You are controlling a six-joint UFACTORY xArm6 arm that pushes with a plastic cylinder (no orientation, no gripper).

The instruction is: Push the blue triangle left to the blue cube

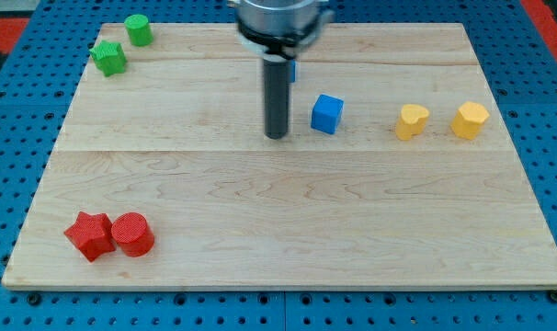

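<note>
Camera view: I have no jaws, only a rod. My tip [277,136] rests on the bench [260,230], just left of the blue cube [326,114], not touching. A sliver of the blue triangle [294,70] peeks from behind the rod, nearer the view's top than the cube.

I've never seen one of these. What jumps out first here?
The dark rod, my tip, stands near the middle of the wooden board, just left of a blue cube. Two red blocks huddle at the view's bottom left, and two yellow blocks sit at the right.
</note>
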